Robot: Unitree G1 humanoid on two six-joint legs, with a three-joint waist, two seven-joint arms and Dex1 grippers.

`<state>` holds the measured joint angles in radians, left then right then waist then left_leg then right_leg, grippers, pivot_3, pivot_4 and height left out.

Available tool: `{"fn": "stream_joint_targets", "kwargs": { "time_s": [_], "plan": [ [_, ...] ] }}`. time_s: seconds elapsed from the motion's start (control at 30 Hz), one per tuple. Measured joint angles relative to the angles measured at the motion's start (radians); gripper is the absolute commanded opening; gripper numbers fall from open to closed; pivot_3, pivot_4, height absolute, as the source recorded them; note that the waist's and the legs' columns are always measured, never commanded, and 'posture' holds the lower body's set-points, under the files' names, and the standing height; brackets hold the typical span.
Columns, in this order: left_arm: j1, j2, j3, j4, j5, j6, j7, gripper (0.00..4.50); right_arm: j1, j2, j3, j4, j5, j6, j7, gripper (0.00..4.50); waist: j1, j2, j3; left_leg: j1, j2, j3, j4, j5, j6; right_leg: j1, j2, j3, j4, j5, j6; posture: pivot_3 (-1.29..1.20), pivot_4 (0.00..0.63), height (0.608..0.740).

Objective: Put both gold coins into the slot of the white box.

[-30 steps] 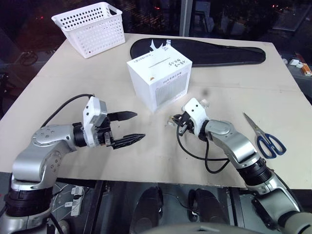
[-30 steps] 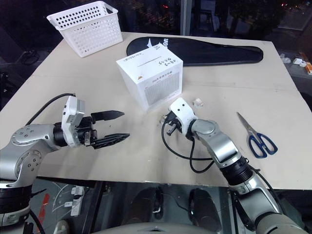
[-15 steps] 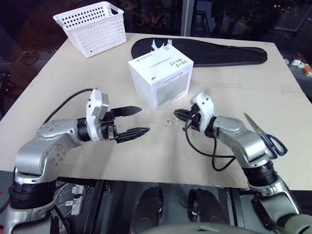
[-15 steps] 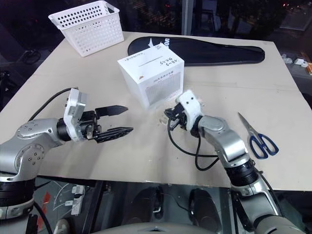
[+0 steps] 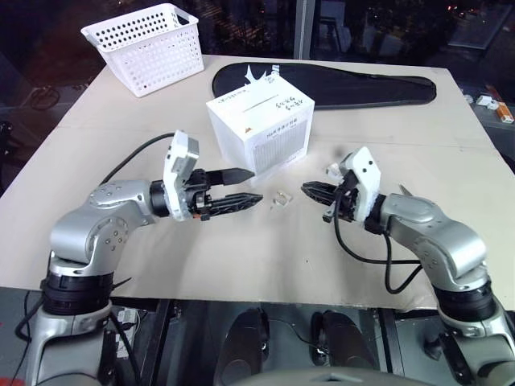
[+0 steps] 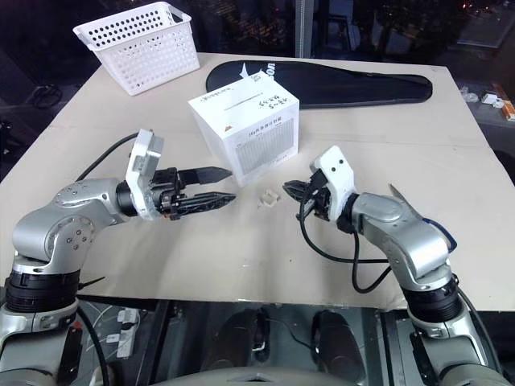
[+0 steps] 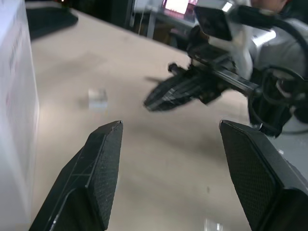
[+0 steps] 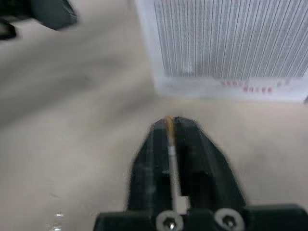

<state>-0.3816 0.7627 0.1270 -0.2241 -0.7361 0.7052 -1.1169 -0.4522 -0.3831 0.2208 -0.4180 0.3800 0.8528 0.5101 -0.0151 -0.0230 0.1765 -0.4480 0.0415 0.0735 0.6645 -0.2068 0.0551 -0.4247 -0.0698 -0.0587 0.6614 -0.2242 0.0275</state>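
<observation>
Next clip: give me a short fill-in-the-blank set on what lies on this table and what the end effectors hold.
1. The right end effector pinches a thin ____ coin edge-on.
2. The slot cuts the ____ face of the white box.
3. The perforated basket on the table is ____ in colour.
4. The left end effector holds ____.

Missing words: gold; top; white; nothing

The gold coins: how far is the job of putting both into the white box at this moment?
No coin can be seen going into the slot of the white box yet. One gold coin is pinched edge-on in the right gripper, beside the box and below its top. The left gripper is open and holds nothing. The second coin I cannot find. Lifting and dropping both remains.
</observation>
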Motion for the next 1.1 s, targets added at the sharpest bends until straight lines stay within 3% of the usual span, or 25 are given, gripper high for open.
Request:
{"fn": "stream_joint_targets", "kwargs": {
  "time_s": [0.1, 0.13, 0.2, 0.57, 0.63, 0.73, 1.07, 1.1],
  "plan": [
    [0.029, 0.022, 0.006, -0.002, 0.007, -0.019, -0.012, 3.21, -0.015, 0.038, 0.082, 0.091, -0.085, -0.058, -0.03, 1.05, 0.001, 0.0, 0.0, -0.001, 0.0, 0.001, 0.0, 0.0, 0.0, -0.001, 0.0, 0.001, 0.0, 0.0, 0.0, 0.0, 0.15, 0.74],
    [0.039, 0.025, 0.011, -0.003, 0.008, -0.02, -0.011, 3.21, -0.018, 0.054, 0.093, 0.114, -0.098, -0.07, -0.036, 0.42, 0.001, 0.0, 0.0, -0.001, 0.0, 0.001, 0.0, 0.0, 0.0, -0.001, -0.001, 0.001, 0.0, 0.0, 0.0, 0.0, 0.15, 0.74],
    [0.066, 0.034, 0.022, -0.012, 0.008, -0.024, -0.009, 3.21, -0.035, 0.078, 0.111, 0.155, -0.124, -0.093, -0.039, 0.03, 0.002, 0.0, 0.0, -0.001, 0.0, 0.001, 0.0, 0.0, 0.0, -0.001, -0.001, 0.001, 0.0, 0.0, 0.0, 0.0, 0.15, 0.74],
    [0.127, 0.05, 0.063, -0.083, 0.002, -0.021, 0.032, 3.21, -0.07, 0.098, 0.132, 0.245, -0.201, -0.145, -0.011, 0.03, 0.001, 0.001, 0.0, -0.001, 0.0, 0.0, 0.0, 0.0, -0.001, -0.001, -0.001, 0.001, 0.0, 0.0, -0.001, 0.0, 0.15, 0.74],
    [0.13, 0.05, 0.063, -0.083, 0.001, -0.02, 0.035, 3.21, -0.077, 0.1, 0.132, 0.245, -0.201, -0.146, -0.003, 0.55, 0.001, 0.001, 0.0, -0.001, 0.0, 0.001, 0.0, 0.0, 0.0, -0.001, -0.001, 0.001, 0.0, 0.0, -0.001, 0.0, 0.15, 0.74],
    [0.13, 0.051, 0.063, -0.09, -0.006, -0.016, 0.045, 3.21, -0.081, 0.112, 0.132, 0.245, -0.202, -0.146, 0.008, 1.78, 0.002, 0.001, 0.0, -0.001, 0.0, 0.001, -0.001, 0.0, -0.001, -0.001, -0.001, 0.001, 0.0, 0.0, -0.001, 0.0, 0.15, 0.74],
    [0.13, 0.051, 0.063, -0.095, -0.013, -0.014, 0.053, 3.21, -0.081, 0.118, 0.132, 0.24, -0.211, -0.122, 0.021, 1.78, 0.001, 0.001, 0.0, -0.001, 0.0, 0.001, -0.001, 0.0, -0.001, -0.001, -0.001, 0.001, 0.0, 0.001, -0.001, 0.0, 0.15, 0.74],
    [0.13, 0.051, 0.063, -0.095, -0.013, -0.014, 0.053, 3.21, -0.081, 0.12, 0.133, 0.24, -0.215, -0.122, 0.019, 1.55, 0.001, 0.001, 0.0, -0.001, 0.0, 0.001, -0.001, 0.0, -0.001, -0.001, -0.001, 0.001, 0.0, 0.0, -0.001, 0.0, 0.15, 0.74]
  ]
}}
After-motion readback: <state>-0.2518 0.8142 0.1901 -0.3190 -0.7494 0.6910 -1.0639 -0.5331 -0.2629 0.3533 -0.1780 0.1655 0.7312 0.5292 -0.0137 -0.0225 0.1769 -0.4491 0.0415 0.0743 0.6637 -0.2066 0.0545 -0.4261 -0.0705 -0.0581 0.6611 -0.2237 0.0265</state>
